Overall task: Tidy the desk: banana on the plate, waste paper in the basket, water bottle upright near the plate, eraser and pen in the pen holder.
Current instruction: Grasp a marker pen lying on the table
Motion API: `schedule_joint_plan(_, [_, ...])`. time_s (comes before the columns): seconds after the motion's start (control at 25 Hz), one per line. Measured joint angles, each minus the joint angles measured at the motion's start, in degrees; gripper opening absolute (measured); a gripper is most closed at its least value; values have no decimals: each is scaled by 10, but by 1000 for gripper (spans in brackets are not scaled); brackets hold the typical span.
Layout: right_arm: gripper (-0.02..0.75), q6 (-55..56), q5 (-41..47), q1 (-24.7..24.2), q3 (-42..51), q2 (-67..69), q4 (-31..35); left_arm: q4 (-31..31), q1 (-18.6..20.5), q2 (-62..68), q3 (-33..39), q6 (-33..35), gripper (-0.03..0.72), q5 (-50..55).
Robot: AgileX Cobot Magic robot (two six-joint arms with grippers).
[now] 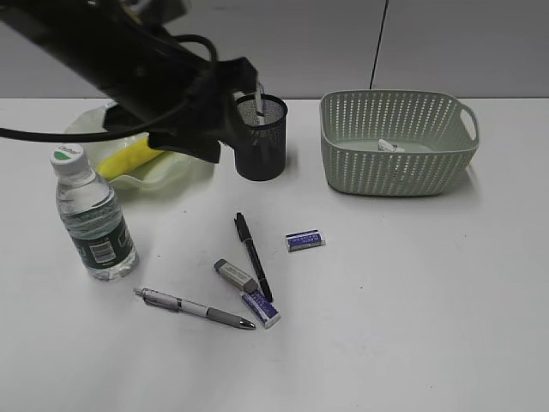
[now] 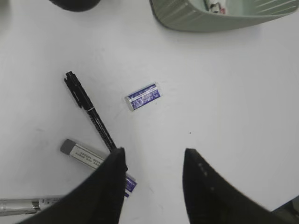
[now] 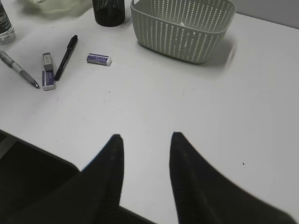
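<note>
Silver pen (image 1: 196,308) lies at the front of the desk (image 1: 412,309), ahead of the pen holder (image 1: 261,137) and well apart from it. Just beside its tip: a blue-sleeved eraser (image 1: 261,310), touching a grey-capped eraser (image 1: 235,275) and a black marker pen (image 1: 253,256) that points back toward the holder. A third eraser (image 1: 304,240) lies apart, to the right of the marker.

Containers:
- Pen holder, black mesh, upright at the back; one light-coloured stick-like item stands in it, kind unclear.
- Basket (image 1: 399,142), right of the holder; waste paper (image 1: 391,146) lies on its floor.
- Plate (image 1: 159,172), left of the holder; banana (image 1: 129,157) rests on it, partly hidden by the left arm.

Water bottle (image 1: 93,219) stands upright, front-left of the holder, near the plate.

Left gripper (image 2: 154,161): jaws spread, empty, above the marker and erasers; its arm crosses in front of the plate and the holder's left side.
Right gripper (image 3: 145,140): jaws spread, empty, over bare desk well forward of the basket.
</note>
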Motion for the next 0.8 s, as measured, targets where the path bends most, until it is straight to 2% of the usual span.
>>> schedule_joint_plan(0.2, [279, 0, 0, 0, 0, 0, 0, 91, -23, 144, -159, -128, 316, 122])
schedule_joint_plan(0.32, [278, 0, 0, 0, 0, 0, 0, 137, -24, 220, -234, -187, 363, 190])
schedule_joint_plan(0.52, [278, 0, 0, 0, 0, 0, 0, 146, -24, 309, -321, -206, 442, 245])
schedule_joint_plan(0.8, [278, 0, 0, 0, 0, 0, 0, 161, -24, 386, -357, -225, 452, 266])
